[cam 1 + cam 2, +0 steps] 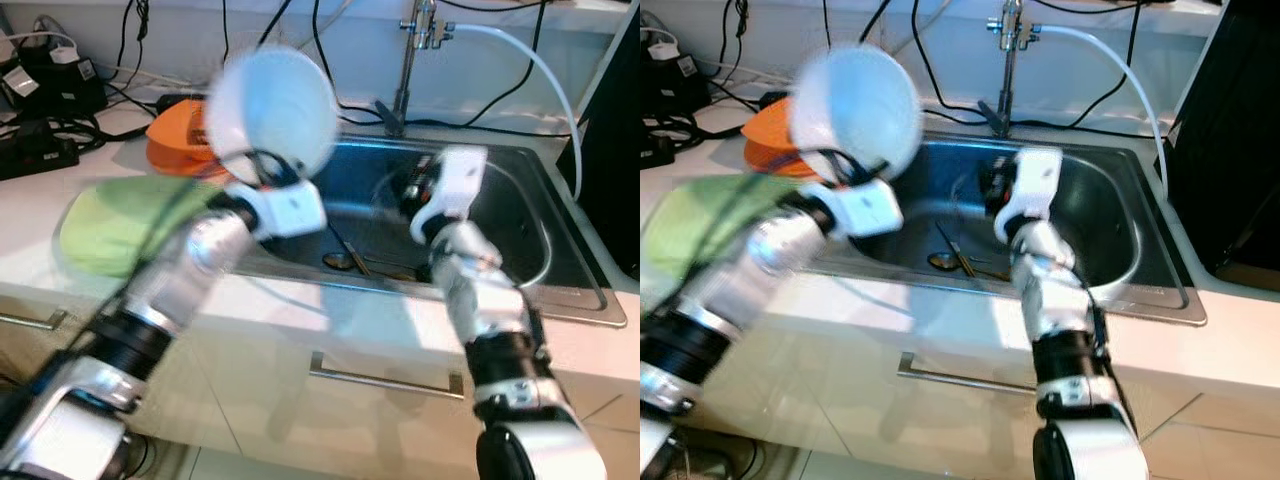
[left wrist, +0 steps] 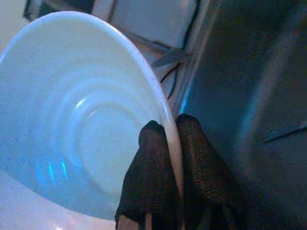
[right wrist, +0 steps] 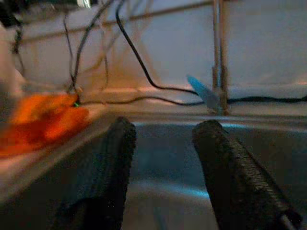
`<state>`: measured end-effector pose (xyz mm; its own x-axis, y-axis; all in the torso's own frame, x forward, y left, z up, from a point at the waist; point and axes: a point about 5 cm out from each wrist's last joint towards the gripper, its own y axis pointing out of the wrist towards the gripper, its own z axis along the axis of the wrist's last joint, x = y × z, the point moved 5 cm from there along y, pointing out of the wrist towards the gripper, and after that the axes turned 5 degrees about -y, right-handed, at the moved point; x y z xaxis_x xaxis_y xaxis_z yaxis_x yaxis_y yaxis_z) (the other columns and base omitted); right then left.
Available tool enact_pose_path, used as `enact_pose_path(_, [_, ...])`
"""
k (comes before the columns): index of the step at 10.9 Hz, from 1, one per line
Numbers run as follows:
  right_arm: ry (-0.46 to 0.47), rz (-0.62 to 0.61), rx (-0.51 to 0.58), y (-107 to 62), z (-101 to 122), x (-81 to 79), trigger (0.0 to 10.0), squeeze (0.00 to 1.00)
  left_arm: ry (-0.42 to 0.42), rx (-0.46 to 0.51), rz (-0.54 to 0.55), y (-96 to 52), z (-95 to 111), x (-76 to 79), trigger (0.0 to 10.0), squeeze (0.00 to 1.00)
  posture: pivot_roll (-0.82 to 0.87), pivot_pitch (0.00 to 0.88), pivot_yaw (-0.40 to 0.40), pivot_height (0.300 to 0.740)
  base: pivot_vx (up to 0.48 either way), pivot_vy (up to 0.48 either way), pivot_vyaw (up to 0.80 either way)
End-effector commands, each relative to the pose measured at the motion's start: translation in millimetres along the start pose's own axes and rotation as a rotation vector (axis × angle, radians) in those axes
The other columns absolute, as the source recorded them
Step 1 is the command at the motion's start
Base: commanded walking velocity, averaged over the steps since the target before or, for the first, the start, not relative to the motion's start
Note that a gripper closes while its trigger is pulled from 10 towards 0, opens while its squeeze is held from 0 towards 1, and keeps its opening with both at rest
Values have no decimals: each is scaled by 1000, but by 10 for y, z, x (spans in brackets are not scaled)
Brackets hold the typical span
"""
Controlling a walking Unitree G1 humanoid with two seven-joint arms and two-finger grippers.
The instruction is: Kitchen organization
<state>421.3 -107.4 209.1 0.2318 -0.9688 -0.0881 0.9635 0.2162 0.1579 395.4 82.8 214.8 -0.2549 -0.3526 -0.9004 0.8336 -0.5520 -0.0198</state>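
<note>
My left gripper (image 2: 168,139) is shut on the rim of a white bowl (image 1: 272,108), held tilted in the air above the left edge of the steel sink (image 1: 530,180). The left wrist view looks into the white bowl (image 2: 81,120), its rim pinched between the two black fingers (image 2: 151,153). My right gripper (image 3: 163,153) hangs open over the sink basin with nothing between its fingers; its white wrist (image 1: 455,190) is above the basin's middle. Cutlery (image 1: 350,260) lies on the sink floor.
An orange dish (image 1: 180,135) sits on the counter left of the sink, a green plate (image 1: 120,225) in front of it. A tap (image 1: 410,60) with a white hose stands behind the sink. Black cables and plugs (image 1: 50,90) crowd the back left.
</note>
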Motion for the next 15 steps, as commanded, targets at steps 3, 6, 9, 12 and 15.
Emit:
enact_pose_path(3, [127, 105, 36, 18, 261, -189, 10000, 1000, -3, 41, -60, 68, 160, 235, 10000, 0, 211, 5, 32, 740, 0, 0, 0])
enact_pose_path(6, [156, 96, 43, -9, 311, -137, 10000, 1000, -29, 16, -45, 68, 114, 236, 10000, 0, 209, 7, 35, 740, 0, 0, 0])
enact_pose_path(9, [151, 50, 21, -26, 260, -54, 10000, 1000, -51, -74, 39, 69, -50, 95, 10000, 0, 210, 8, 36, 740, 0, 0, 0])
enact_pose_path(12, [166, 113, 23, -40, 302, -184, 10000, 0, -37, -89, -23, 80, -74, 235, 10000, 0, 209, 8, 36, 740, 0, 0, 0])
enact_pose_path(15, [196, 212, 14, -68, 320, -395, 10000, 0, -39, -63, -72, 99, 15, 380, 10000, 0, 209, 11, 36, 740, 0, 0, 0])
